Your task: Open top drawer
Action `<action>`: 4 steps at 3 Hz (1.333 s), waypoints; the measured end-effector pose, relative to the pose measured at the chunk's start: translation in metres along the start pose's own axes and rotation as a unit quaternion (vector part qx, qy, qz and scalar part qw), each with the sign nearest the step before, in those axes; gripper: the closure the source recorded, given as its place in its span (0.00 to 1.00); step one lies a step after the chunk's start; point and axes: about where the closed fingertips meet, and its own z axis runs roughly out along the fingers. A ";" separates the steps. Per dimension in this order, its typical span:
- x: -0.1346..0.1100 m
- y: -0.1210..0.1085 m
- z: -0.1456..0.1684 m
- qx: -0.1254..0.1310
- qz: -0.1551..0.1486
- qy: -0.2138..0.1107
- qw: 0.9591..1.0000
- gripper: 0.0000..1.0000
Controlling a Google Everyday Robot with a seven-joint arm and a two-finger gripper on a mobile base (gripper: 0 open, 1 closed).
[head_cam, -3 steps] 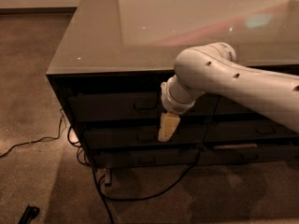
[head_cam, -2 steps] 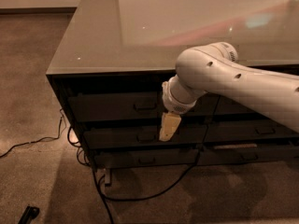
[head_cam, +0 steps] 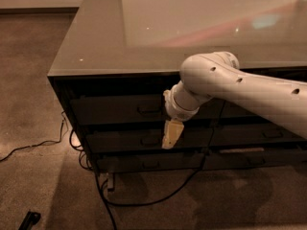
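The top drawer [head_cam: 112,110] is the dark grey front just under the tabletop, on the left stack, and it looks closed. Its small loop handle [head_cam: 149,109] sits at the centre. My gripper [head_cam: 171,135] points downward in front of the drawers, just right of and below that handle, over the middle drawer's front. It holds nothing. My white arm [head_cam: 240,87] reaches in from the right and hides the right end of the top drawer.
Two slimmer drawers [head_cam: 122,141] [head_cam: 144,163] lie below the top one. A second drawer stack [head_cam: 268,134] stands to the right. The glossy tabletop [head_cam: 192,23] overhangs them. Black cables [head_cam: 144,202] trail on the carpet below, and a small dark object [head_cam: 29,220] lies at the lower left.
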 end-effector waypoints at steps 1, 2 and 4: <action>0.001 -0.009 0.019 -0.001 0.003 0.003 1.000 0.00; -0.005 -0.018 0.038 0.001 0.002 0.006 1.000 0.00; -0.007 -0.047 0.060 0.014 -0.004 0.028 1.000 0.00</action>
